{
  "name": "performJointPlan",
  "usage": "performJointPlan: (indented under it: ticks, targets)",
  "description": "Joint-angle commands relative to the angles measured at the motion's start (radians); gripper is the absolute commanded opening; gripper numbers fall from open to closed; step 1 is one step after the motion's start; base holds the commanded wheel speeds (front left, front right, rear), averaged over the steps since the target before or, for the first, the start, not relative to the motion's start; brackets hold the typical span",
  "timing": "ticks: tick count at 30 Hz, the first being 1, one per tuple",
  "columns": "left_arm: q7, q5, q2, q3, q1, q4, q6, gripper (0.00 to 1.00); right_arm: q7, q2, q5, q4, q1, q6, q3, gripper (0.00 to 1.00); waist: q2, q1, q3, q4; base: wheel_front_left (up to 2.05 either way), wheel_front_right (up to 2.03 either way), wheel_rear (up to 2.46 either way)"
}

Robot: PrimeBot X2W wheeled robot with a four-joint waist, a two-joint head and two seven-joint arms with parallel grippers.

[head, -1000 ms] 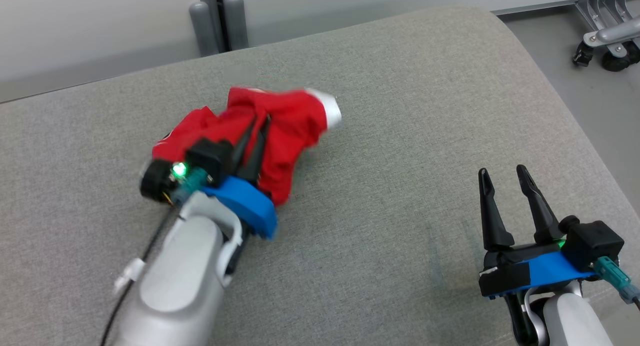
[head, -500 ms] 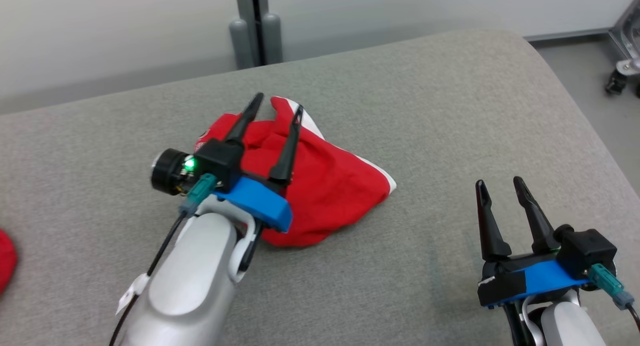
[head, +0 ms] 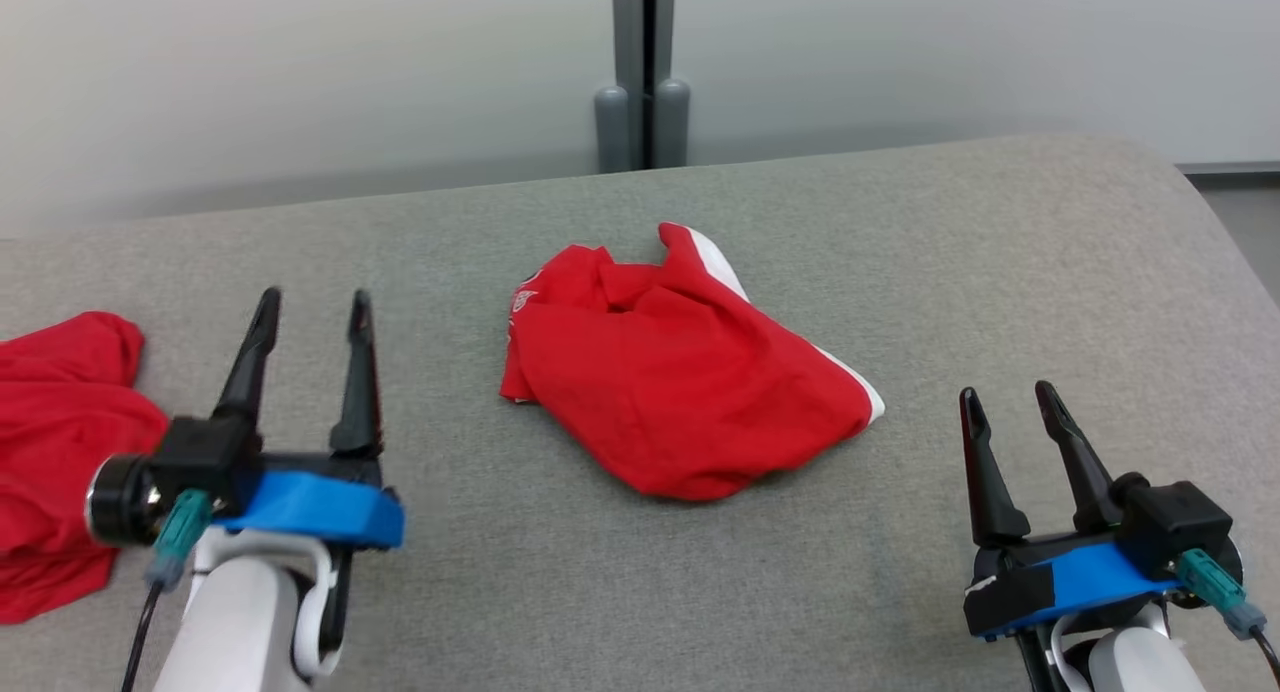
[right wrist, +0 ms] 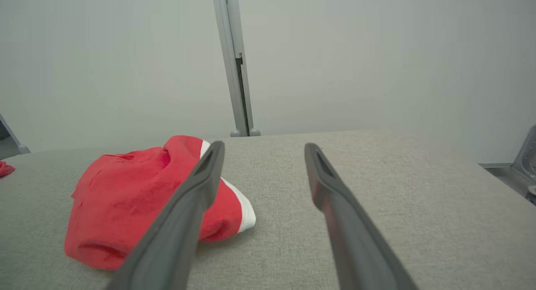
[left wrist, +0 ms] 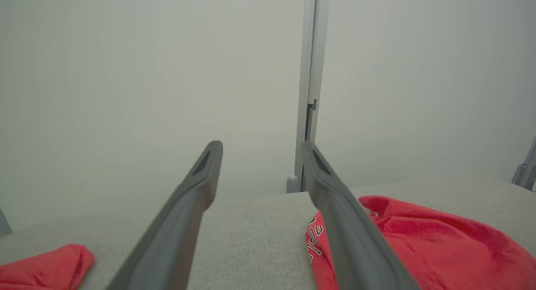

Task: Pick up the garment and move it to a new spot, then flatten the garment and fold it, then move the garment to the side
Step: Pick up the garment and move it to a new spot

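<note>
No words or numbers could be read. A small patch of white, dark-outlined lettering [left wrist: 315, 239] was printed on the red garment [head: 680, 392], at its left edge in the head view, but it was too creased and small to be made out.

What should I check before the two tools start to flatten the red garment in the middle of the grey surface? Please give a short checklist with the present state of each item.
1. The garment lies on the grey surface, touched by no tool: ok.
2. The left tool is open, with nothing between its fingers: ok.
3. The right tool is open and empty: ok.
4. The garment is flat: not ok, it is bunched, with folds near its far end.
5. The second red cloth at the left lies apart from the garment: ok.
6. Which edge is the hem and which is a sleeve: cannot tell.
</note>
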Motion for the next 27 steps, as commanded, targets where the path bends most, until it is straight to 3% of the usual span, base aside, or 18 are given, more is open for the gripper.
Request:
performJointPlan:
  ticks: [1,13,27]
  targets:
    - [-0.002,0.010,0.003,0.030,0.041,-0.015,0.004,1.00,-0.001,-0.004,-0.009,0.006,0.013,0.000,-0.002,1.00,0.0000,0.0001,-0.004,0.013,0.00,0.00,0.00]
    - [-0.003,0.071,-0.026,0.119,0.213,0.004,-0.025,1.00,-0.001,-0.004,-0.034,0.046,0.052,0.000,-0.013,1.00,0.0000,0.0001,-0.045,0.085,0.00,0.00,0.00]
    - [-0.003,0.113,-0.060,0.166,0.246,0.051,-0.050,1.00,-0.001,-0.004,-0.039,0.105,0.075,0.000,-0.016,1.00,0.0000,0.0001,-0.059,0.109,0.00,0.00,0.00]
